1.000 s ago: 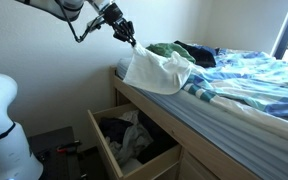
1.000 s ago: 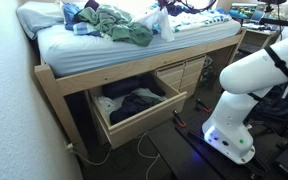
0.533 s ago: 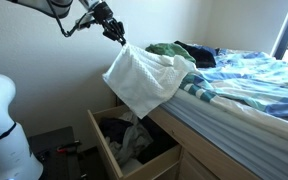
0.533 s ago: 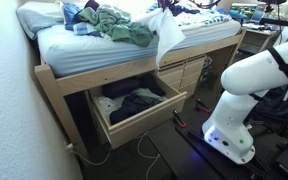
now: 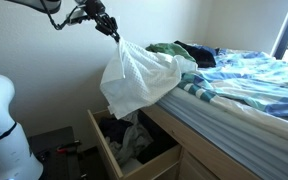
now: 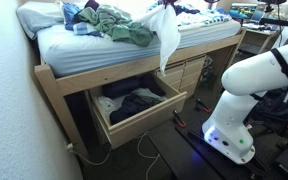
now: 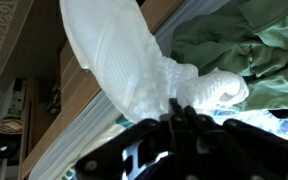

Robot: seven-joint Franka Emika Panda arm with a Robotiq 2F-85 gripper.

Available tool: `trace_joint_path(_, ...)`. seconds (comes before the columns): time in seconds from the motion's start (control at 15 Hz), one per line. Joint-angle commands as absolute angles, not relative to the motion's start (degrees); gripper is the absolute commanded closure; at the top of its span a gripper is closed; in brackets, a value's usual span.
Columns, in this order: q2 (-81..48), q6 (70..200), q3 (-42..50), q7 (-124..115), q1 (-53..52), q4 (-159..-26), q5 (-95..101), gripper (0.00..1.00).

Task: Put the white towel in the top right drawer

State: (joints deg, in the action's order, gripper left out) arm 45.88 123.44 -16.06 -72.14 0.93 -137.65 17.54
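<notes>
My gripper (image 5: pixel 114 31) is shut on a corner of the white towel (image 5: pixel 136 78) and holds it up beside the bed's edge. The towel hangs down in a loose drape, its far end still resting on the mattress. It also shows in an exterior view (image 6: pixel 167 32), hanging over the bed's front rail. In the wrist view the towel (image 7: pixel 124 60) fills the middle and runs into my closed fingers (image 7: pixel 181 118). The open wooden drawer (image 5: pixel 106 152) sits under the bed, below the towel, with dark and light clothes inside. It shows in an exterior view too (image 6: pixel 142 113).
A pile of green and dark clothes (image 5: pixel 179 52) lies on the bed with blue striped bedding (image 5: pixel 254 75). A second closed drawer stack (image 6: pixel 187 72) stands beside the open one. The robot's white base (image 6: pixel 246 85) stands on a black table near it.
My gripper has lifted and pulled the towel away from the bed, toward my side. The towel now hangs longer over the open drawer.
</notes>
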Motion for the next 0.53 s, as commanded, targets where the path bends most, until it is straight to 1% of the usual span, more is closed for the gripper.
trace_joint_path(0.0, 50.69, 121.37, -17.04, -70.18, 1.46, -137.21, 16.99, 0.99)
trace_joint_path(0.47, 55.6, 122.33, -18.34, -69.47, 2.36, -136.05, 16.73, 0.99)
